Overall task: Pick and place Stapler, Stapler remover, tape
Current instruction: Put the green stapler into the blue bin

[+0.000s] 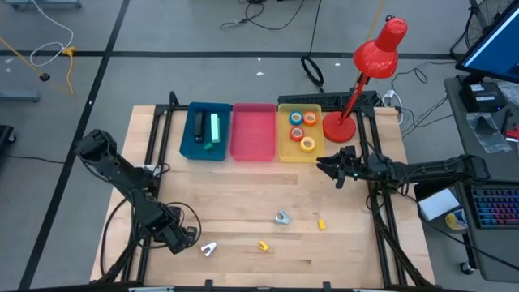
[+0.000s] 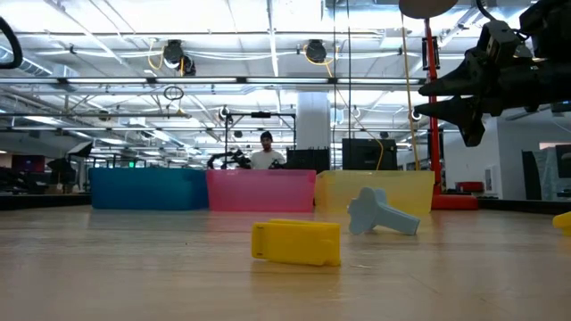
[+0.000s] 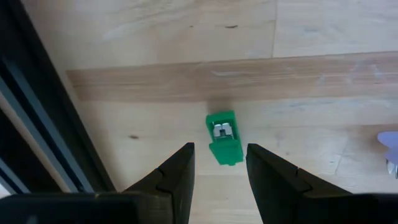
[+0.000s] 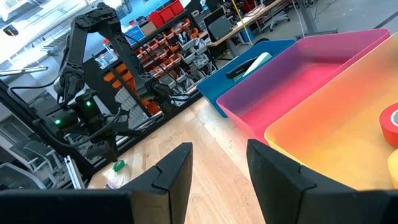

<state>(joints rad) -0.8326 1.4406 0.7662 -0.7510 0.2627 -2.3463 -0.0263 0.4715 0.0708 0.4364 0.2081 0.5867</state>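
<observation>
Low over the wooden table (image 1: 243, 195), near the front-left corner: left pincer (image 3: 219, 148), released, grasping nothing. Just ahead of its parted fingers (image 3: 180, 165), flat on the boards and not touched: green staple remover (image 3: 222, 134). A little farther off to one side of that pincer: pale staple remover (image 1: 209, 248). Beyond it, away from the left pincer and toward the right one: yellow staple remover (image 1: 263, 244), grey-blue staple remover (image 1: 281, 217) and a second yellow one (image 1: 321, 224), all loose and well apart.

Raised above the table at the near corner of the yellow bin (image 1: 285, 150): right pincer (image 1: 331, 169), likewise released and empty. Directly ahead of it, inside that bin: tape rolls (image 1: 302, 130). Past those, in a row along the back edge: pink bin (image 1: 253, 150), then blue bin (image 1: 190, 146) with staplers (image 1: 207, 128) lying inside. Just behind the right pincer: base of a red desk lamp (image 1: 339, 127).
</observation>
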